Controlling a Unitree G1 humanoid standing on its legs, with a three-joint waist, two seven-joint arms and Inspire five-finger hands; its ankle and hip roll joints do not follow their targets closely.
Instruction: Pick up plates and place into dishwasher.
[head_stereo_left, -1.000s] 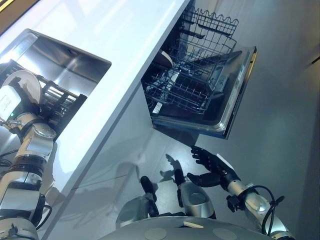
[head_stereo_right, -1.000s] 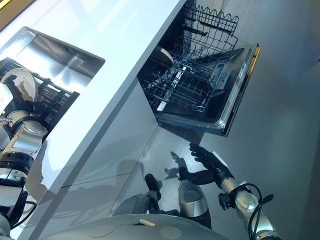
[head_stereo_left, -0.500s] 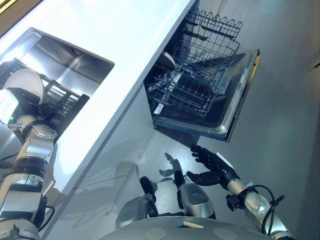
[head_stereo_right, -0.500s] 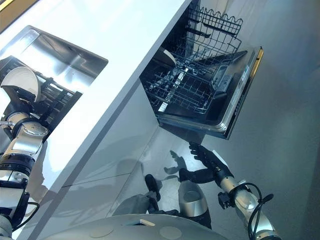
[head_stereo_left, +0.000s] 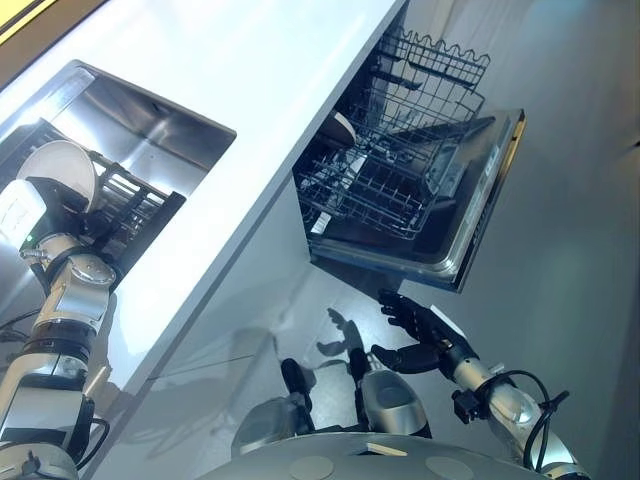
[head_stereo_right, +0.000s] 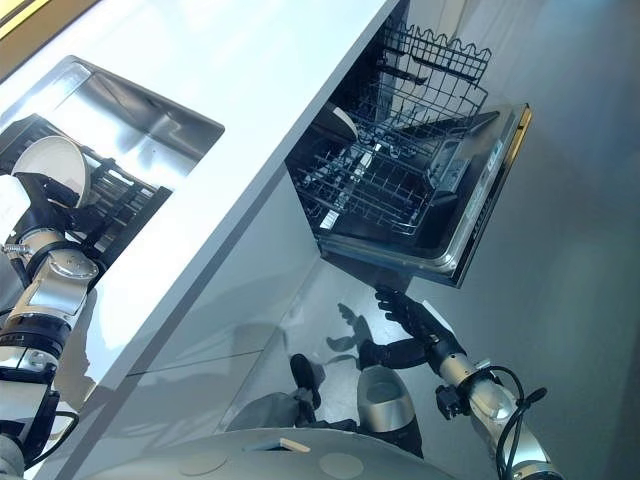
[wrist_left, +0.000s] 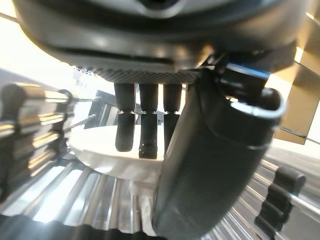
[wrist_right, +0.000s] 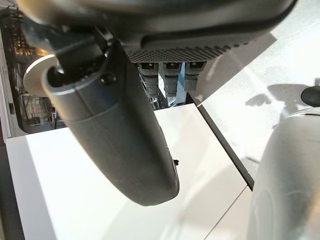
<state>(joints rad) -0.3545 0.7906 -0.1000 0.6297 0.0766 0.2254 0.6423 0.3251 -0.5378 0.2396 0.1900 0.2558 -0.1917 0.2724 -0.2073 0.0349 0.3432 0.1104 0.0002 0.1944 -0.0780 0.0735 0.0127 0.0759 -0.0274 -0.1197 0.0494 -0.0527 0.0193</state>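
A white plate (head_stereo_left: 65, 160) stands on edge in the black dish rack (head_stereo_left: 135, 205) inside the sink. My left hand (head_stereo_right: 40, 192) is shut on it: in the left wrist view its fingers (wrist_left: 145, 132) reach over the plate (wrist_left: 100, 155) and the thumb (wrist_left: 210, 165) presses the near side. The dishwasher (head_stereo_left: 480, 200) is open with its lower rack (head_stereo_left: 370, 190) pulled out over the door. Another white dish (head_stereo_left: 343, 125) sits at the back of that rack. My right hand (head_stereo_left: 425, 335) hangs open below the door, holding nothing.
The steel sink (head_stereo_left: 150, 125) is set in a white countertop (head_stereo_left: 250, 60) whose edge runs diagonally between sink and dishwasher. An upper wire rack (head_stereo_left: 430, 60) stands out above the lower one. Grey floor lies beyond the open door.
The whole picture has shifted slightly right, so the camera moved. My left hand stays on the plate at the rack, and the right hand has barely moved.
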